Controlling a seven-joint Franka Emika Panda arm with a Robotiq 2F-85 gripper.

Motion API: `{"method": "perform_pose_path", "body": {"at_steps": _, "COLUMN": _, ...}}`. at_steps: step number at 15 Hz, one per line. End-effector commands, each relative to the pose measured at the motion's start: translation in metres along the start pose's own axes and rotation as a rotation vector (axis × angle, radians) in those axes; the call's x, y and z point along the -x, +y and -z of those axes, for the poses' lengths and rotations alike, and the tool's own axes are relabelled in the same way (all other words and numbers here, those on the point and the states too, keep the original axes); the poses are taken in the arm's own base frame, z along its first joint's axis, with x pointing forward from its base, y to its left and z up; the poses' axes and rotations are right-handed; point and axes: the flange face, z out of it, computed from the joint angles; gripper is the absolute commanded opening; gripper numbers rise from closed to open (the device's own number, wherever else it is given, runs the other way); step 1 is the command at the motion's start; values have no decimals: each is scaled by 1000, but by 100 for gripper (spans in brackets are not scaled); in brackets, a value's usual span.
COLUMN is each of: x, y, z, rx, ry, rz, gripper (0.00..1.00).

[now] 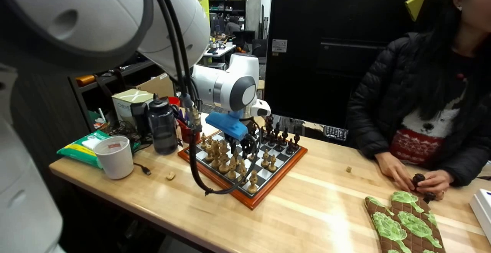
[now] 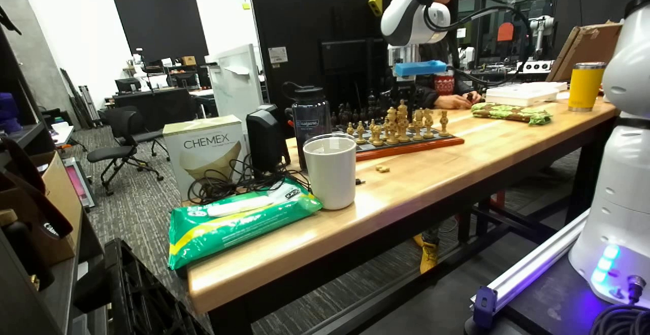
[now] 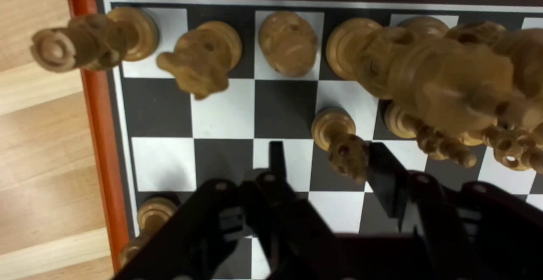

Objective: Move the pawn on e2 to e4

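Pawn of carved tan wood, round-based, head perhaps pointed but blurred; gripper jaws apart

Tabletop glares; wrist view seems slightly blurred.

Table: pale wood top, dark legs, bright glare on the surface | Floor: grey patterned carpet | Wall: white with a broad black section | Furniture: black office chairs, whiteboard, cluttered white desk, loaded shelves beside a grey column | Behind table: tall black panel, white label on it
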Motion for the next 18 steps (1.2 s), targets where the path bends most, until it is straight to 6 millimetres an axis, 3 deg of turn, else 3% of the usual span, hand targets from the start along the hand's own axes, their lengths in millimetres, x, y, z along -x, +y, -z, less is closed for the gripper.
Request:
{"method": "perform_pose_path", "body": {"at_steps": 1, "x": -1, "y": -4, "z": -3, "rx": -14, "ry": -4, "rz": 5, "gripper": 22}}
{"method": "perform_pose_path", "body": {"at_steps": 4, "x": 0, "y": -9, "z": -5, "rx": -7, "ry": -10, "rz": 19, "gripper": 1}}
{"method": "perform_pose_path", "body": {"at_steps": 6, "x": 0, "y": -13, "z": -3, "rx": -1, "ry": -9, "rz": 30, "gripper": 6}}
{"method": "perform_pose_path", "body": {"at_steps": 18, "x": -21, "y": -37, "z": 37, "rx": 85, "ry": 74, "rz": 146, "gripper": 6}}
